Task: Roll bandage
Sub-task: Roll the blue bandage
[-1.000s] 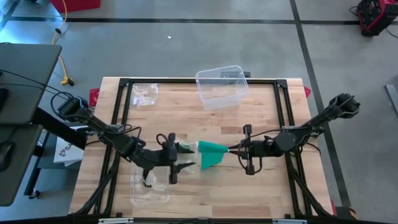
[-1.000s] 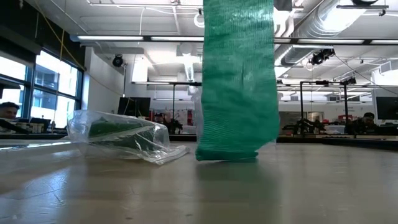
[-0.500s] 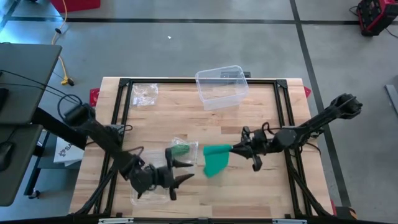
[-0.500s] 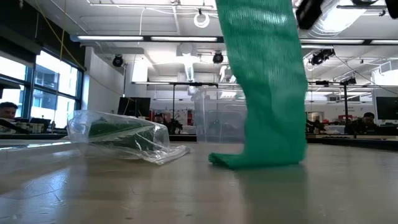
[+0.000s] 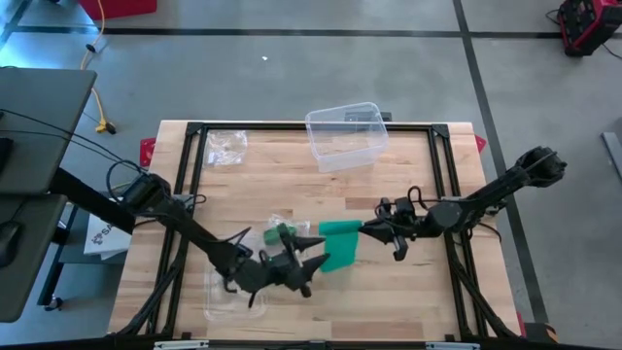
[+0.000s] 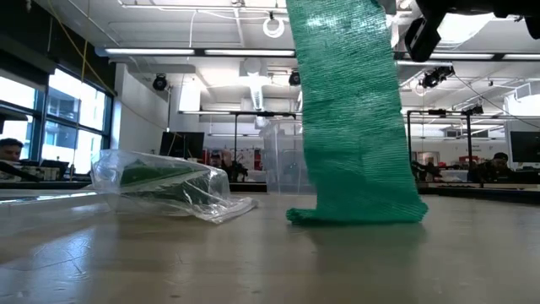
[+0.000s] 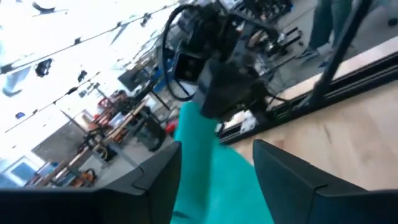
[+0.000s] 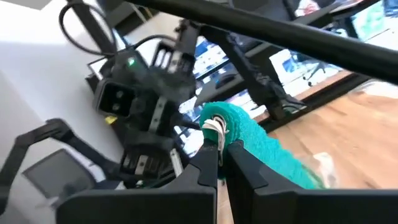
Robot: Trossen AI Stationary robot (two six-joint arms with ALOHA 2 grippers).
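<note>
A green mesh bandage hangs in a long strip from my right gripper, which is shut on its upper end right of the table's middle. In the low view its lower end lies bunched on the wooden table. My left gripper is open just left of and nearer than the bandage, pointing at it. In the left wrist view the bandage shows between and beyond the spread fingers. Whether they touch it I cannot tell. My right gripper pinches the bandage's upper end between its two fingertips, coming from the table's right side. The strip hangs below the fingers, slightly slanted, with its lower end resting on the table.
A crumpled clear plastic bag with something green inside lies left of the bandage; it also shows in the low view. A clear plastic tub stands at the far middle, a small clear bag at the far left, more clear plastic near the front edge.
My left gripper has drawn away from the bandage toward the near edge, then swung toward the right and turned back at it, open. The bandage's lower end has slid to the right on the table while its upper end stays in my right gripper.
</note>
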